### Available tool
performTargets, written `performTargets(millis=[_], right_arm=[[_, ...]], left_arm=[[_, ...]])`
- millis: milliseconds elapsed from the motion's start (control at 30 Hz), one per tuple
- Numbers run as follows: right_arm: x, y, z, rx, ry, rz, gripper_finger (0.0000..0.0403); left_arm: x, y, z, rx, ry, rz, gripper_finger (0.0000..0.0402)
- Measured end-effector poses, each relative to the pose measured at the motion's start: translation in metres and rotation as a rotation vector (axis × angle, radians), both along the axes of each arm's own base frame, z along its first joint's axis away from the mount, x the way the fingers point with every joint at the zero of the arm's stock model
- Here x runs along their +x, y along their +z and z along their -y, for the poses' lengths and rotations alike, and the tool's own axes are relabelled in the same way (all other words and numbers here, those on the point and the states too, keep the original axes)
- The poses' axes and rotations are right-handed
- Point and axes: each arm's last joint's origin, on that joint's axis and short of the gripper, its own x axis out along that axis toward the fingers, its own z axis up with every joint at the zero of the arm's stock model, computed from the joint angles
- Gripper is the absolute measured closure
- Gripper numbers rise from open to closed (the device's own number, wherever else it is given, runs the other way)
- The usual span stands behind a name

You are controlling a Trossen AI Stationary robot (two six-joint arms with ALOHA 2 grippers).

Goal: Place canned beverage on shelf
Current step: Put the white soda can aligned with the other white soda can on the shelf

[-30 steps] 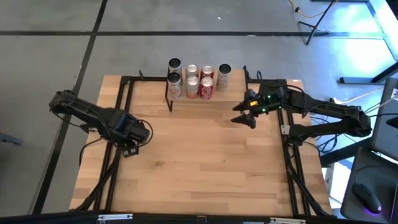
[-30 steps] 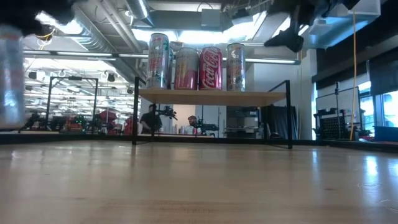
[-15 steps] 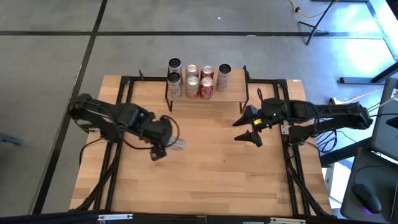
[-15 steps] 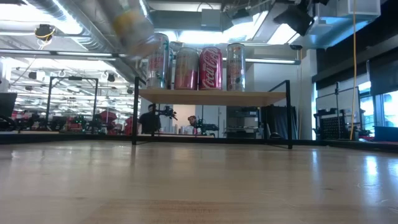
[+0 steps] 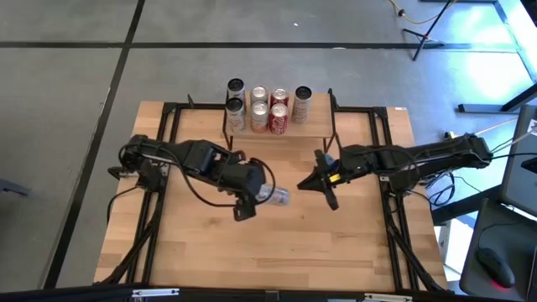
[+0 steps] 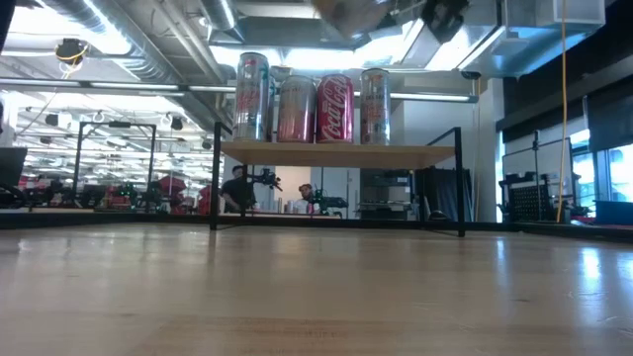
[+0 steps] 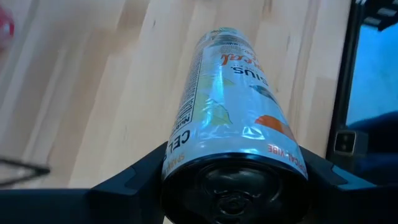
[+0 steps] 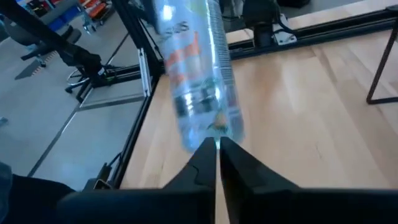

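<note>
Silver can (image 5: 273, 196) held on its side above the middle of the table (image 5: 277, 252), gripped by the left gripper (image 5: 252, 195).

In the left wrist view the can (image 7: 233, 118) lies lengthwise between the two dark fingers (image 7: 134, 174), which clamp it near its black top, printed side up. It points toward the right gripper (image 5: 322, 183), which sits just beside the can's far end; in its own wrist view the fingers (image 8: 199, 165) appear pressed together, so it is nearly shut. The can (image 8: 196, 74) takes up the upper middle of that view, tilted. The shelf (image 5: 277, 127) stands at the table's back edge, well apart from the held can. The low view shows its plank (image 6: 336, 152) bearing a row of upright cans (image 6: 315, 97), one of them red (image 6: 334, 107).
</note>
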Motion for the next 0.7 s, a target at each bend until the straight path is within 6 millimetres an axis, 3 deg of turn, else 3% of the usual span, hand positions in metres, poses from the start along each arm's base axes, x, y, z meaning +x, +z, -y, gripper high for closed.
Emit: performTargets(millis=[200, 467, 700], right_arm=[[0.021, -0.016, -0.003, 0.000, 0.010, -0.025, 0.0366], [0.032, -0.030, -0.007, -0.021, -0.002, -0.072, 0.0399], [0.034, -0.036, -0.006, -0.039, -0.028, -0.099, 0.0397]], left_arm=[[0.012, 0.000, 0.002, 0.028, -0.019, 0.077, 0.0175], [0.018, 0.002, 0.002, 0.086, 0.033, 0.147, 0.0175], [0.028, -0.005, -0.003, 0.110, 0.048, 0.147, 0.0175]])
